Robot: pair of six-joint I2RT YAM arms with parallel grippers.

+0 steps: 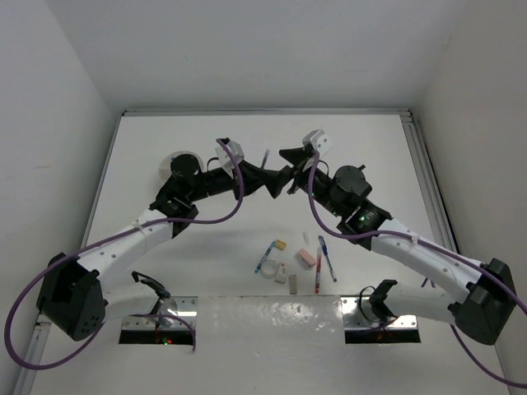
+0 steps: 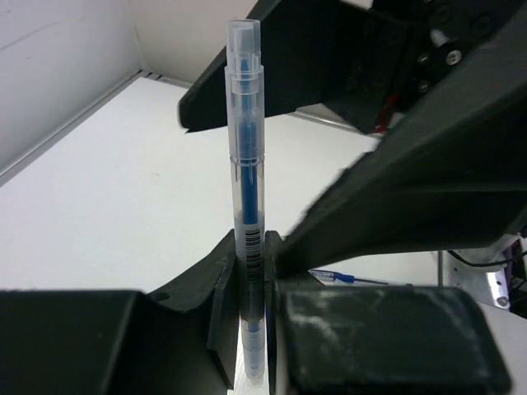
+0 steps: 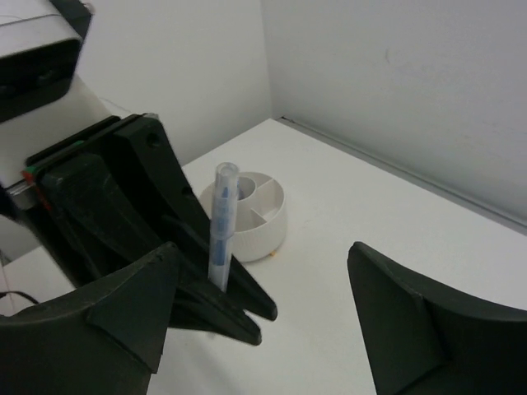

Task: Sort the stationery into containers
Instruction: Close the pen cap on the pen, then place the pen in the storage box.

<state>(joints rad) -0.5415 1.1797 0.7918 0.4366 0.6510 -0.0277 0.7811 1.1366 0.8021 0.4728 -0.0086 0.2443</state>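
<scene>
Left fingers [image 2: 221, 317] pinch the blue pen [image 2: 244, 164] upright.

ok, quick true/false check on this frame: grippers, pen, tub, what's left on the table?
1. The left gripper is shut on a clear-barrelled blue pen, held upright. True.
2. The right gripper also clamps that pen. False: its jaws stand wide open, not closed on it.
3. The pen is already in the tub. False: the left gripper holds it, and the tub sits beyond it in the right wrist view.
4. The tub has inner dividers. True.
5. Loose stationery lies on the table near the arm bases. True.
</scene>
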